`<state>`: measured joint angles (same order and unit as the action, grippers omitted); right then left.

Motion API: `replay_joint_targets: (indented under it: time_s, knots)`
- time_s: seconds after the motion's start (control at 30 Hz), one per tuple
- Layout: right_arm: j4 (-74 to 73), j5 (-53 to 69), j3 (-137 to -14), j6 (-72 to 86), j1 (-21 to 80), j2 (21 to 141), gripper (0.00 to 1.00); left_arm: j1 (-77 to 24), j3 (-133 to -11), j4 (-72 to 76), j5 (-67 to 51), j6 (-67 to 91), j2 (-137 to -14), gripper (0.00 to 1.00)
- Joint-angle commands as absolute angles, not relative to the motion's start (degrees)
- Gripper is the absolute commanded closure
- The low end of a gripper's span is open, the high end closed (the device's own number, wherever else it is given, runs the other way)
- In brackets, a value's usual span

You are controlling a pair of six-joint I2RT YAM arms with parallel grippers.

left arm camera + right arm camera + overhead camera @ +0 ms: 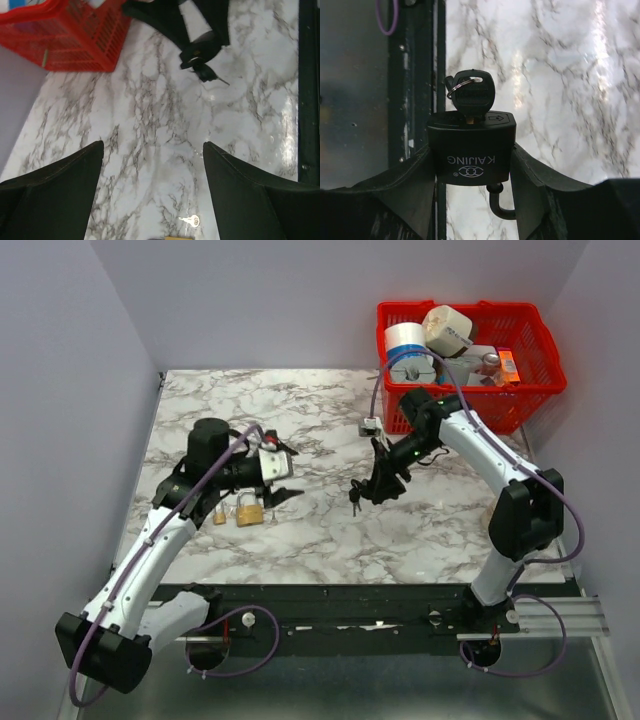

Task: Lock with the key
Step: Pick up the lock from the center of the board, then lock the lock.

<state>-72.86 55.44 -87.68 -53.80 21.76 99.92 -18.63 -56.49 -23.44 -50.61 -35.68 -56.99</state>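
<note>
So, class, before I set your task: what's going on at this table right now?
The right tool is clamped on the black padlock over the marble table. The key is pushed into the padlock's keyhole. The left tool stands open and empty above the table, next to two brass padlocks. The black padlock's shackle is mostly hidden, so whether it is locked cannot be told.

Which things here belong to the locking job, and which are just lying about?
In the job: key, seated in the black padlock, which is held between the right fingers.
Lying about: brass padlocks, loose silver key, red basket of oddments.
</note>
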Motion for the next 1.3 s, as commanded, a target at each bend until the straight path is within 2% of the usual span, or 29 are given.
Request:
replay_joint_targets:
  time_s: [0.0, 0.23, 0.47, 0.87, 1.1, 1.27]
  knots:
    - [-87.5, 66.3, -92.5, -52.7, 25.0, 103.2, 0.84, -28.4, -58.2, -29.5, -51.2, -56.2, -58.8, 0.14]
    - [-87.5, 68.8, -94.7, -47.7, 28.6, 104.9, 0.84, -37.1, -61.7, -30.0, -46.8, -59.6, -64.3, 0.14]
    - [-87.5, 71.4, -95.4, -46.0, 31.3, 105.5, 0.84, -40.9, -62.8, -32.3, -44.4, -62.2, -67.8, 0.18]
    - [-87.5, 72.5, -97.1, -45.2, 32.9, 106.1, 0.84, -44.6, -62.4, -29.1, -41.4, -59.6, -69.7, 0.35]
    - [-87.4, 72.3, -96.8, -45.4, 33.8, 105.4, 0.84, -45.0, -62.6, -30.3, -40.4, -60.7, -70.2, 0.5]
    - [-87.4, 72.6, -96.5, -45.3, 34.0, 105.1, 0.84, -45.0, -62.6, -31.3, -40.3, -62.7, -70.5, 0.54]
